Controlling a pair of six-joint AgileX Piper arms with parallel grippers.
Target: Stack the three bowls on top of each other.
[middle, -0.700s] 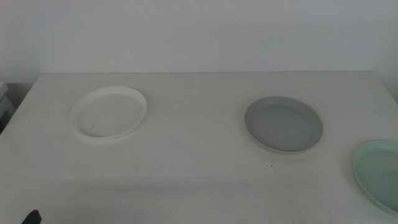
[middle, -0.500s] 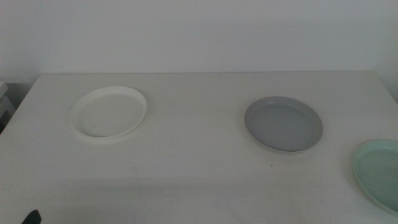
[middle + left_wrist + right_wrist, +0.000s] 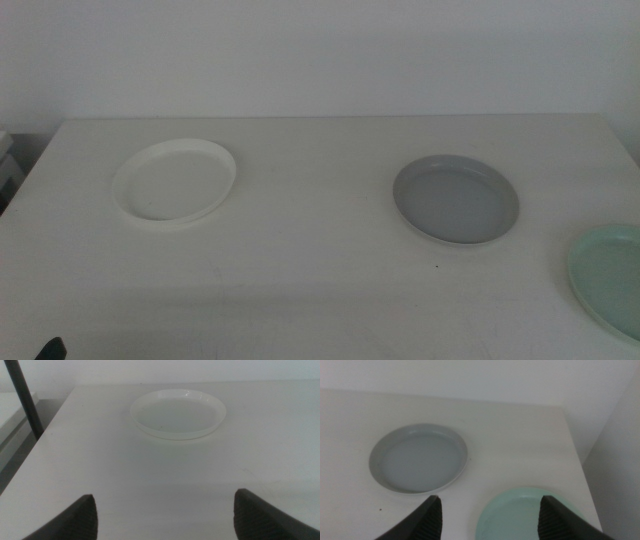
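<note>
Middle view showed white bowl (image 3: 174,181), grey bowl (image 3: 456,198), mint bowl (image 3: 610,280) apart on surface (image 3: 320,270); both jaws spread; bowls looked stiff, light — grip rims.

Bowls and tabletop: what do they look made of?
White bowl: glossy, likely glazed ceramic or hard plastic; highlights glint on its rim. Grey bowl and mint bowl: smooth, softer sheen, same guess. Table: matte off-white, probably laminate. Both grippers, left and right, open, touching nothing.

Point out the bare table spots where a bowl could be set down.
Widest bare patch: between the round white bowl and the round grey bowl. The near strip before both is free too. Tightest: between grey and the pale mint green bowl.
</note>
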